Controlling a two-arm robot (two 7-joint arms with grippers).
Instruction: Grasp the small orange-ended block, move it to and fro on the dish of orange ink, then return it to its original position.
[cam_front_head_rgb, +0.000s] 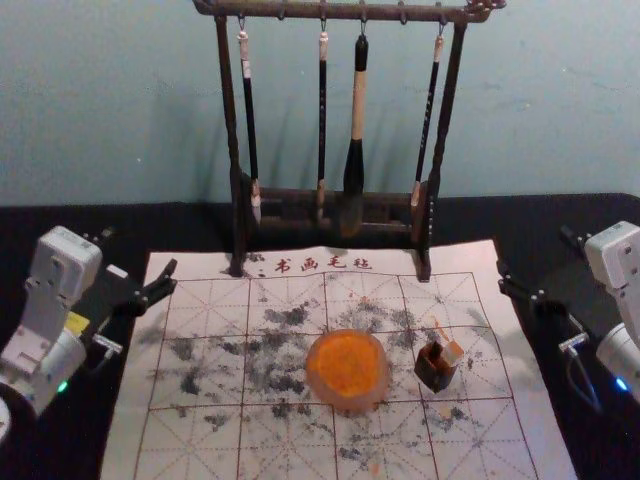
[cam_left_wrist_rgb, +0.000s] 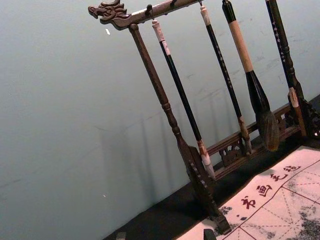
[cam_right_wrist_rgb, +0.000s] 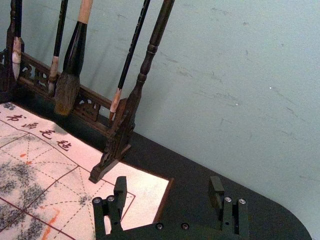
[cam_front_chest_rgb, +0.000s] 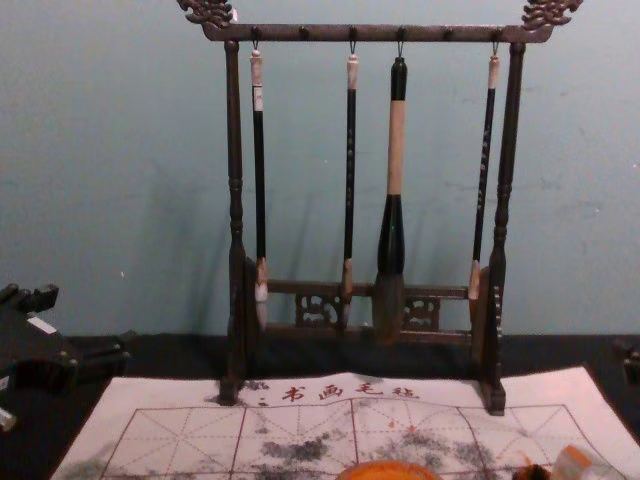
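The dish of orange ink (cam_front_head_rgb: 347, 368) sits near the mat's middle; its orange top edge (cam_front_chest_rgb: 388, 471) reaches into the chest view. To its right, a small pale block with an orange end (cam_front_head_rgb: 453, 353) tilts at a small dark pot (cam_front_head_rgb: 435, 372); whether it is inside or leaning on it I cannot tell. The block (cam_front_chest_rgb: 572, 461) also appears low in the chest view. My left gripper (cam_front_head_rgb: 140, 250) is open and empty off the mat's left edge, its tips (cam_left_wrist_rgb: 165, 234) apart. My right gripper (cam_front_head_rgb: 534, 250), open and empty, is beyond the right edge, tips (cam_right_wrist_rgb: 168, 188) wide apart.
A dark wooden rack (cam_front_head_rgb: 237, 215) with several hanging brushes stands at the mat's far edge, in front of the wall. The gridded white mat (cam_front_head_rgb: 205, 445) bears black ink smudges and lies on a black table (cam_front_head_rgb: 60, 215).
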